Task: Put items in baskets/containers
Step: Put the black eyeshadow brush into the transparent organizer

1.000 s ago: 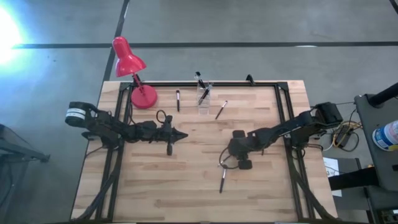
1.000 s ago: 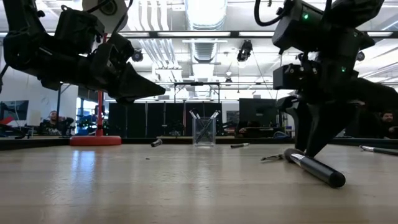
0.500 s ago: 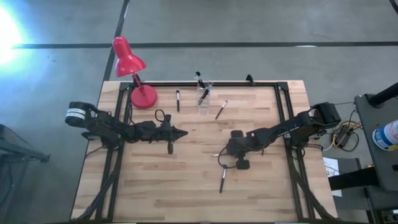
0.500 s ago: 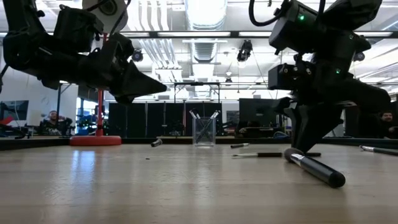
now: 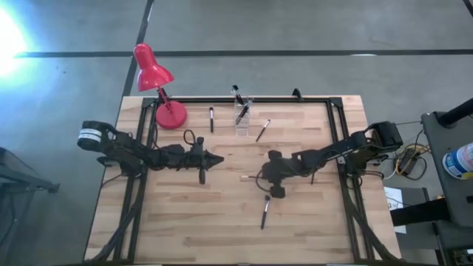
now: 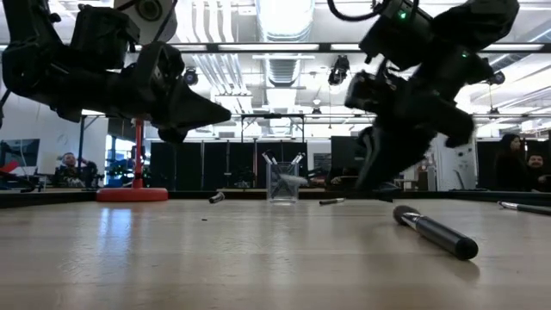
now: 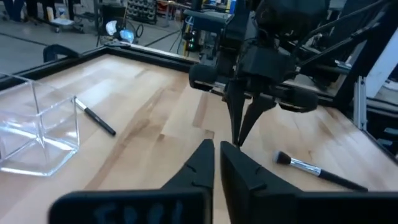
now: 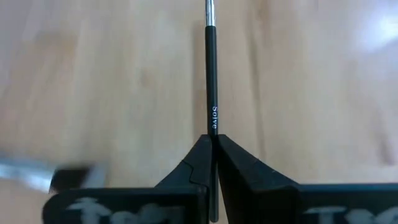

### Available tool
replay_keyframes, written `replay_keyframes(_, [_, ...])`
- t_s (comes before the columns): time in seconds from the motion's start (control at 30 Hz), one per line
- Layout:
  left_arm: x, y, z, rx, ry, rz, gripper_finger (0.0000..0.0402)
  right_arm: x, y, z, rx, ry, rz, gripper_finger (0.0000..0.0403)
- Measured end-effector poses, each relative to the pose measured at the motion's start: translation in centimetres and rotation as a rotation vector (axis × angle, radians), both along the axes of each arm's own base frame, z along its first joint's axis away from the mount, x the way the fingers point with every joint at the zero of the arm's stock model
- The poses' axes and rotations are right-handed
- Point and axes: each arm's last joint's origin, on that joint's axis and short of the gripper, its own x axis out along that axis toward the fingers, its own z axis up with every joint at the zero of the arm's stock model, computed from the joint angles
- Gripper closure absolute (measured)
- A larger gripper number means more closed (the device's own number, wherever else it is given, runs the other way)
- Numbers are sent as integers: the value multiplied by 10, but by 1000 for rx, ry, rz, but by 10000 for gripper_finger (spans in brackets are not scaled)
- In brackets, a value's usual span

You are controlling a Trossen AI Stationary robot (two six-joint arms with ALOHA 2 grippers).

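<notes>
Right gripper (image 5: pixel 260 176) sits mid-frame in the high view, fingers clamped on 1 thin dark-handled brush with silver ferrule (image 8: pixel 211 74). In the right wrist view the handle runs straight out from between the fingertips, long axis in line with the fingers, ferrule end leading.

The small clear squarish plastic holder (image 5: pixel 242 114) is at upper centre of the high view, up and slightly left of the held brush, well apart. It already has a few brushes standing in it. My read: next move needs a carry leftward to the left gripper and the brush handed over to it.

Left gripper (image 5: pixel 215 158) hovers left of centre, fingers together, nothing between them. It's about as close to the holder.

Loose: 1 larger brush with silver ferrule (image 5: pixel 264 210) just below the right gripper.
</notes>
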Motion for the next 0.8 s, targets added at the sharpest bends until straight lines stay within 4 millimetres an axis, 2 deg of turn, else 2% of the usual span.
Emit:
replay_keyframes(0.33, [0, -3, 11, -32, -121, -14, 306, 20, -1, 22, -33, -319, -94, 390])
replay_keyframes(0.8, [-3, -12, 32, 26, -328, -136, 300, 34, 1, 58, 2, -724, -87, 390])
